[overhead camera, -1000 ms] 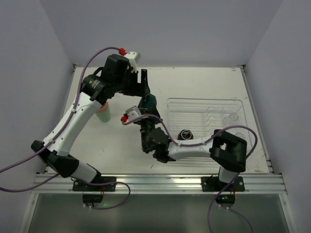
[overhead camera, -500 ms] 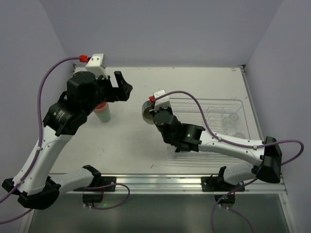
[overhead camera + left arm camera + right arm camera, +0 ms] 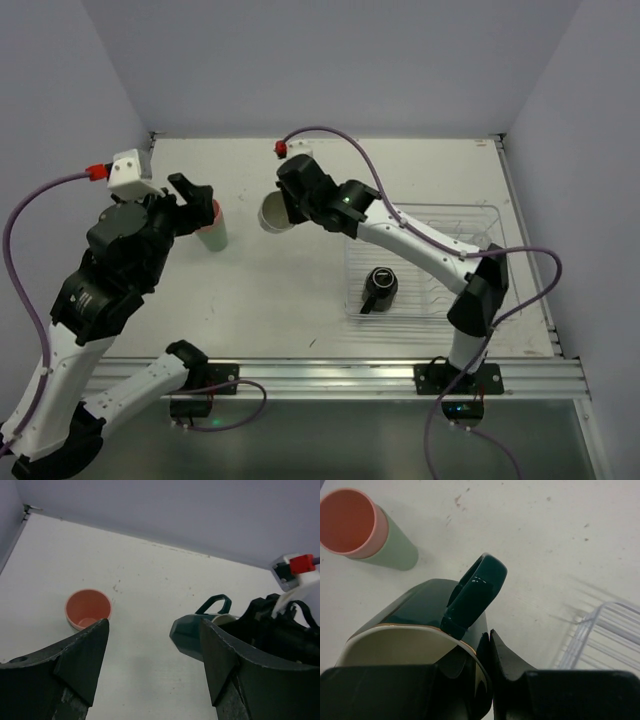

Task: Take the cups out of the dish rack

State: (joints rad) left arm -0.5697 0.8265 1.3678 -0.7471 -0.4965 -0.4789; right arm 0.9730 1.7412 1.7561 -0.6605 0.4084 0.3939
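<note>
My right gripper [image 3: 285, 205] is shut on the rim of the dark teal mug [image 3: 272, 214], held tilted above the table left of the dish rack [image 3: 480, 215]. In the right wrist view the fingers [image 3: 487, 645] pinch the mug's wall [image 3: 415, 605] beside its handle [image 3: 476, 587]. A pink tumbler [image 3: 208, 212] sits nested in a pale green tumbler [image 3: 213, 236] to the left; both show in the right wrist view [image 3: 347, 522]. A black mug [image 3: 380, 285] lies in the rack. My left gripper [image 3: 188, 195] is open and empty, raised near the tumblers.
The left wrist view shows the pink tumbler [image 3: 88, 609] on the white table and the teal mug [image 3: 192, 632] with my right gripper [image 3: 280, 630] behind it. The back wall is close beyond. The rack's ribbed corner [image 3: 607, 635] lies right of the mug.
My right gripper has carried the teal mug left and farther back, away from the rack. My left arm has pulled back to the left and risen, its gripper open.
</note>
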